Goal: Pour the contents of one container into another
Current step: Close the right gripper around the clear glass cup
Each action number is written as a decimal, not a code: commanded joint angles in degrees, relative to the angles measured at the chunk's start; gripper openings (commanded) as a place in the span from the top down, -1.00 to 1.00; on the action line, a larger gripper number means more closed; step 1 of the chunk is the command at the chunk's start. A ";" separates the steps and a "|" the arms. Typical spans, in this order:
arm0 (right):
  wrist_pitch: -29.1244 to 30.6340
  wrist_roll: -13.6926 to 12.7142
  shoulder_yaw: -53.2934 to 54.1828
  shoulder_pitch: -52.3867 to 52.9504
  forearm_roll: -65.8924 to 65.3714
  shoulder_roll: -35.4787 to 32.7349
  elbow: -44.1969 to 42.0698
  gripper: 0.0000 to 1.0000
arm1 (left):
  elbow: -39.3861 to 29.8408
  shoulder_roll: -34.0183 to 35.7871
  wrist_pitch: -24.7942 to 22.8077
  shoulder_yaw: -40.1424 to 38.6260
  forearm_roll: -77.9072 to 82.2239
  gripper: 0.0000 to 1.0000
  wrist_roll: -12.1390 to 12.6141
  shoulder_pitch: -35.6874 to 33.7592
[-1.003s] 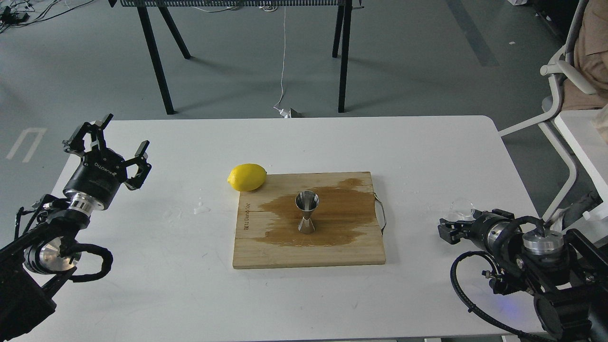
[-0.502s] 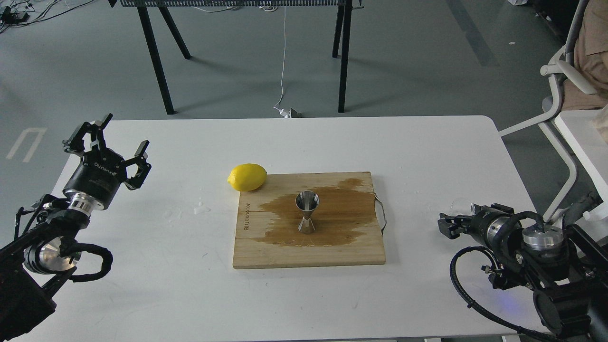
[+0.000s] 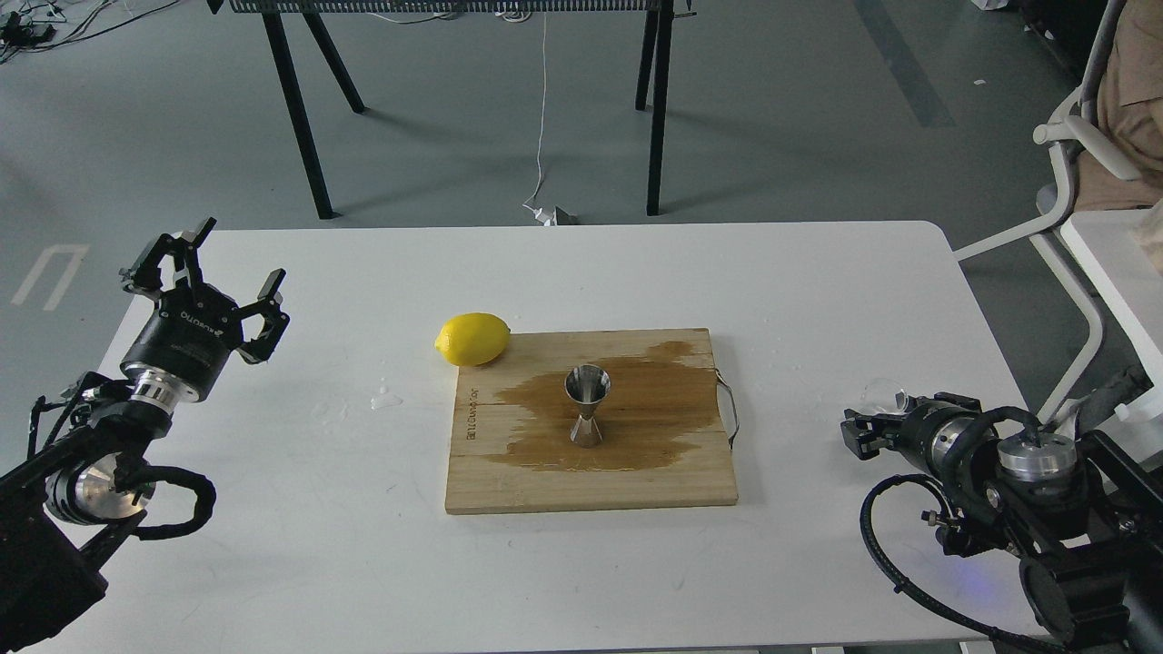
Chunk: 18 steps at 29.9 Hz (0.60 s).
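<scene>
Two grippers. Left gripper (image 3: 207, 272) hangs over the table's (image 3: 818, 300) left edge, fingers spread wide, holding nothing. Right gripper (image 3: 859, 434) sits low at the right side, seen dark and end-on; can't tell how far it's open. One glass cup (image 3: 883, 396) just behind its tip, on the table; contact unclear. One jigger (image 3: 587, 405) upright mid-board on a wet brown stain. One cutting board (image 3: 509, 486). One lemon (image 3: 472, 338) touching its far-left corner.
</scene>
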 commanded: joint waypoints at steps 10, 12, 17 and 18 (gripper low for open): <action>0.00 0.00 -0.02 -0.09 0.00 0.00 -0.06 -0.15 | 0.70 0.00 0.00 -0.02 0.00 -0.77 -0.01 0.21; 0.00 0.00 -0.02 -0.09 0.00 0.00 -0.06 -0.13 | 0.70 0.00 0.00 -0.02 0.00 -0.77 -0.01 0.30; 0.00 0.00 -0.02 -0.18 0.00 0.00 -0.06 -0.06 | 0.70 0.00 0.00 -0.02 0.00 -0.77 -0.01 0.30; 0.00 0.00 -0.02 -0.18 0.00 0.00 -0.06 -0.04 | 0.79 0.00 0.00 -0.02 0.00 -0.78 -0.01 0.30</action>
